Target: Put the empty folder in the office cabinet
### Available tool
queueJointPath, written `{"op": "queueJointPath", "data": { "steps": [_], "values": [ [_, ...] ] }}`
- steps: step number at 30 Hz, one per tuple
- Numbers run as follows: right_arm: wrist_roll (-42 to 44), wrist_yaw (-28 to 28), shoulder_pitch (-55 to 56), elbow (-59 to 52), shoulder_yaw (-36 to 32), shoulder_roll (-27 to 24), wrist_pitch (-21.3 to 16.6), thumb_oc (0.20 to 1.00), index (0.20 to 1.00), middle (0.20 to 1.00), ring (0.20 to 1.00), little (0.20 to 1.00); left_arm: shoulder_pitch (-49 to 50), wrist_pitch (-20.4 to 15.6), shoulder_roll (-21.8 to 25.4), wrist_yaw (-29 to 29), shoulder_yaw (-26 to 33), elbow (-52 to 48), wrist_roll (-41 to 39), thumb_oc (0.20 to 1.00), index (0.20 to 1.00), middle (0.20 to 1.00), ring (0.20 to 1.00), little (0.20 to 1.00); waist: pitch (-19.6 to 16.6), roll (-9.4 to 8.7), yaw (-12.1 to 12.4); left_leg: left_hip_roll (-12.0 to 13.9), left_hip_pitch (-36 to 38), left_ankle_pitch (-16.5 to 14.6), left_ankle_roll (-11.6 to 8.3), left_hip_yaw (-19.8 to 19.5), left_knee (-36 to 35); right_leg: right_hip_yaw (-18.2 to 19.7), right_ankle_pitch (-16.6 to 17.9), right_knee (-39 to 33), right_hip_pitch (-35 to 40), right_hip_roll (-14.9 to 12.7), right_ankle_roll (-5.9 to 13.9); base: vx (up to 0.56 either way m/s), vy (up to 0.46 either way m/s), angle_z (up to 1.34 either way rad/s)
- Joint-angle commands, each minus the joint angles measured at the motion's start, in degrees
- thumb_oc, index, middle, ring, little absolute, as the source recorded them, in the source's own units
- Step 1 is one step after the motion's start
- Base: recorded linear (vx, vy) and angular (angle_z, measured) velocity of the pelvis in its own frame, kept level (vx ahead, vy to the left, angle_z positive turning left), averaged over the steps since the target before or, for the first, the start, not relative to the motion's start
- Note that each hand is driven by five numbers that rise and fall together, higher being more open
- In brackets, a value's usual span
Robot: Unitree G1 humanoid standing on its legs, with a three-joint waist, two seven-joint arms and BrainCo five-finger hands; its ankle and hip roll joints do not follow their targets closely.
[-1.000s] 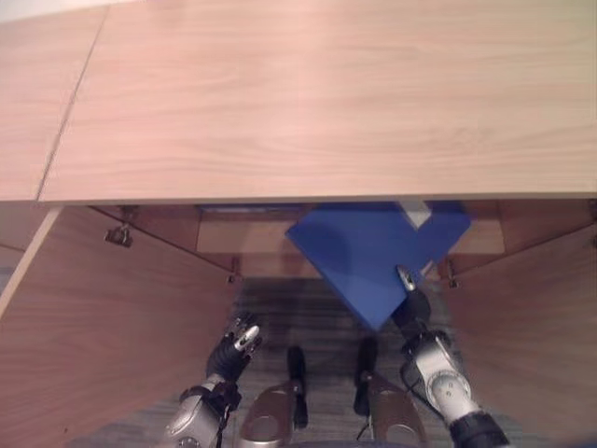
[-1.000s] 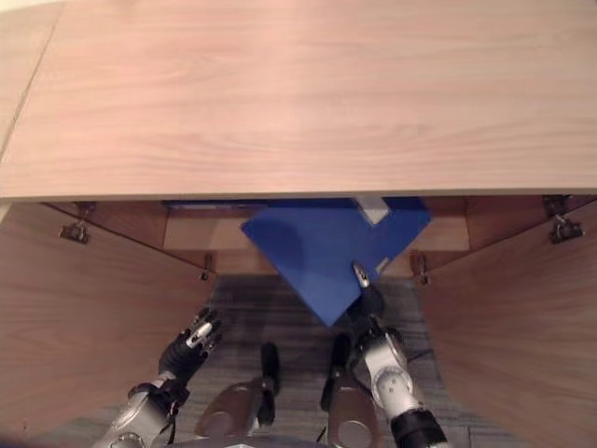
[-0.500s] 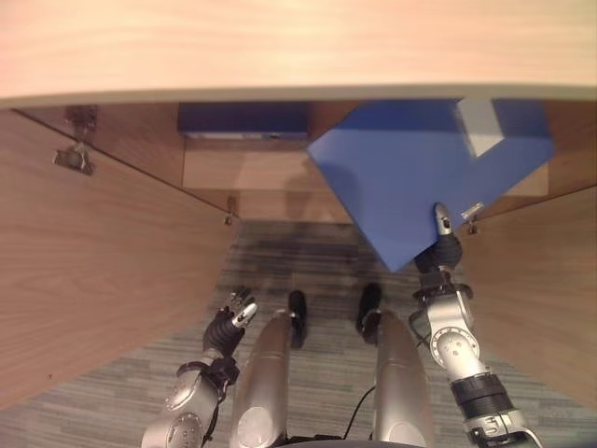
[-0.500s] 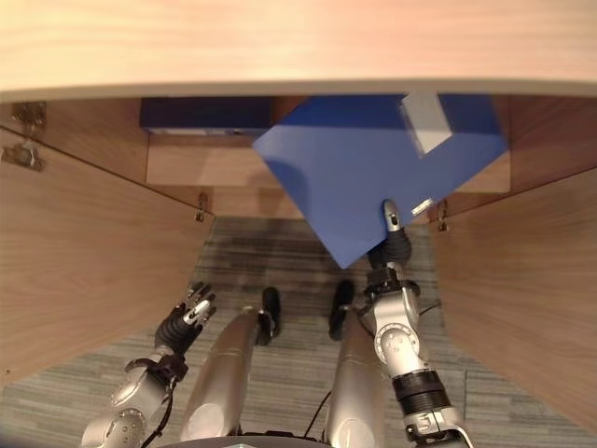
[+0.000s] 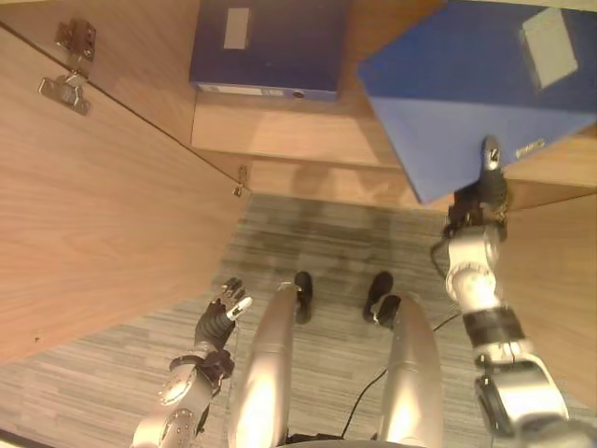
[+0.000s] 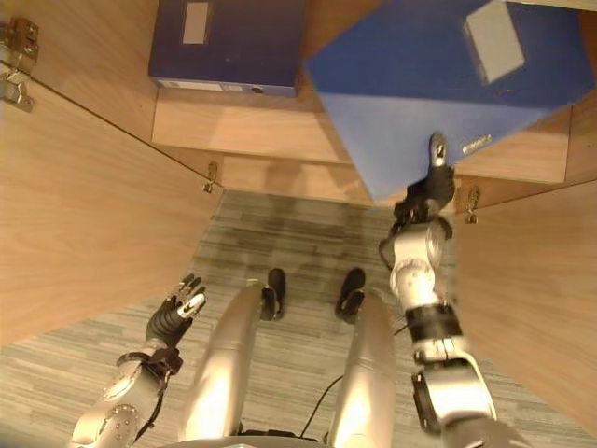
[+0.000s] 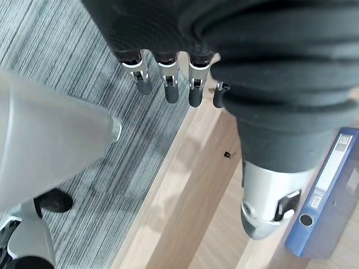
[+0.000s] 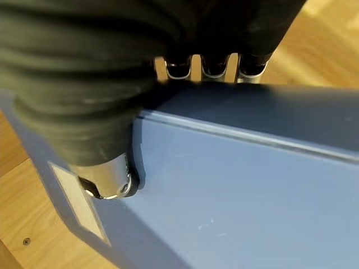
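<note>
Partway through, by the look of it: folder (image 5: 466,103) gripped in the right robot hand (image 5: 485,182), thumb lying on its broad blue face, fingers (image 8: 203,68) hooked under the near edge, corner pinched between them. Carried tilted at the mouth of the open office cabinet (image 5: 308,140), its upper part already over the wooden shelf beyond the robot hand, its lower corner hanging out above the grey floor (image 5: 121,373). Not yet set down or stood up inside. Left to do, judging from this: push further in, rest on the shelf, let go.

Plain blue lever-arch type, stiff flat cover, pale label on the broad face, small label near the thumb. Another dark blue binder (image 5: 266,47) already on the shelf, well off to the holding hand's left. Left robot hand (image 5: 222,317) low over the floor, fingers loosely spread, holding nothing.
</note>
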Motion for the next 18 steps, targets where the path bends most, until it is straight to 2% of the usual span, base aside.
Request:
{"op": "queueJointPath", "data": {
  "steps": [1,6,9,18],
  "values": [
    [2.86,-2.28,-10.74,4.35,-0.81,-6.29,-4.77,0.200,0.200,0.200,0.200,0.200,1.07,-2.14,4.07,1.70,-1.94,-3.68,1.22,1.000,1.000,1.000,1.000,1.000,-3.45,-0.24,2.04,-0.97,-2.69,-0.56,0.06,-1.89,-0.59,2.24,-7.37,1.82,5.63,-2.07,-0.83,-0.01,0.002,0.05],
    [3.76,-3.27,-17.11,10.53,0.93,-8.99,-3.90,0.200,0.200,0.200,0.200,0.200,0.08,-2.02,4.92,2.12,-2.50,-3.72,1.32,1.000,1.000,1.000,1.000,1.000,-3.22,-0.03,2.45,-1.16,-3.15,-0.31,-0.07,-1.88,-0.73,1.93,-7.24,1.72,5.27,-2.27,-0.73,0.00,0.001,0.07],
    [3.58,-5.82,-24.30,17.07,2.78,-10.87,-3.68,0.200,0.200,0.200,0.200,0.200,-0.62,-2.27,6.05,2.70,-3.07,-3.77,0.68,1.000,1.000,1.000,1.000,1.000,-3.26,0.12,3.17,-1.46,-3.18,-0.37,-0.06,-1.70,-1.29,1.83,-7.22,1.49,5.05,-2.27,-0.82,0.00,0.012,0.09],
    [6.69,-7.71,-31.42,24.94,3.19,-10.11,-4.15,0.200,0.200,0.200,0.200,0.200,-0.82,-2.44,7.61,3.66,-3.62,-2.47,0.79,1.000,1.000,1.000,1.000,1.000,-3.75,1.44,4.67,-1.83,-3.56,-0.53,0.05,-1.54,-1.49,1.72,-6.92,1.45,4.60,-2.50,-0.43,0.00,0.002,0.01]
  ]
}}
